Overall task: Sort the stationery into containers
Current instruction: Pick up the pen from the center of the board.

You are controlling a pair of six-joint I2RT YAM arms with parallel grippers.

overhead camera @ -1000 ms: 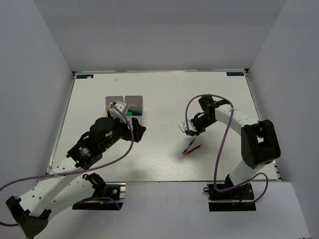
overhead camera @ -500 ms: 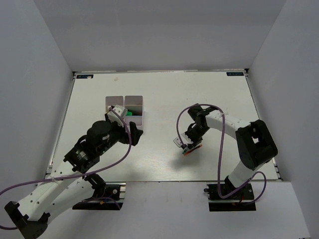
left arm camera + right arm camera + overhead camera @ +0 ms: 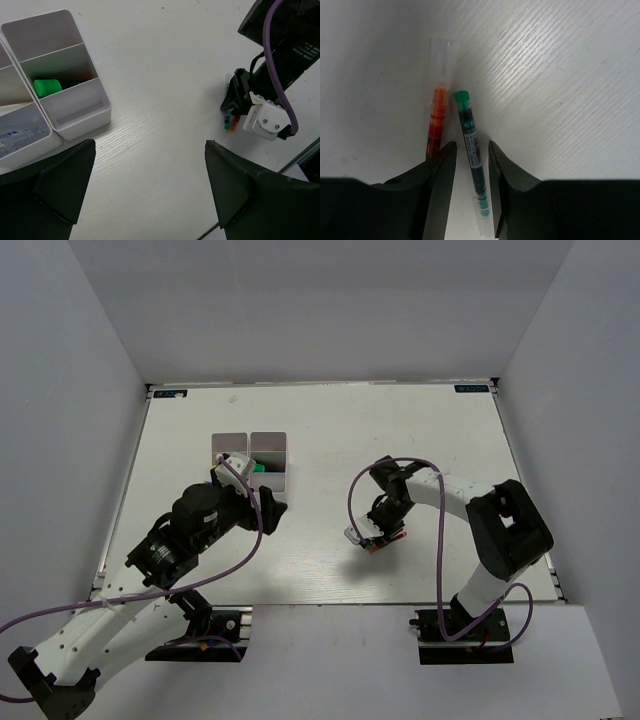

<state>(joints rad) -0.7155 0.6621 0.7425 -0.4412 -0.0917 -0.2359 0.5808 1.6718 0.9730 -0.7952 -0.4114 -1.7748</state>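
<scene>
Tabletop [image 3: 555, 65], right hand [image 3: 470, 152] astride green pen [image 3: 468, 122]

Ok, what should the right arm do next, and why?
Probably shut the right pincer: its open jaws already straddle the green pen, while the orange pen lies just outside them, so closing should catch only the green one.

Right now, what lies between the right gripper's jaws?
The right wrist view shows the green pen between them; the orange pen lies beside it, outside the gap.

White table [image 3: 330, 420] enclosed by plain grey walls [image 3: 330, 310].
</scene>
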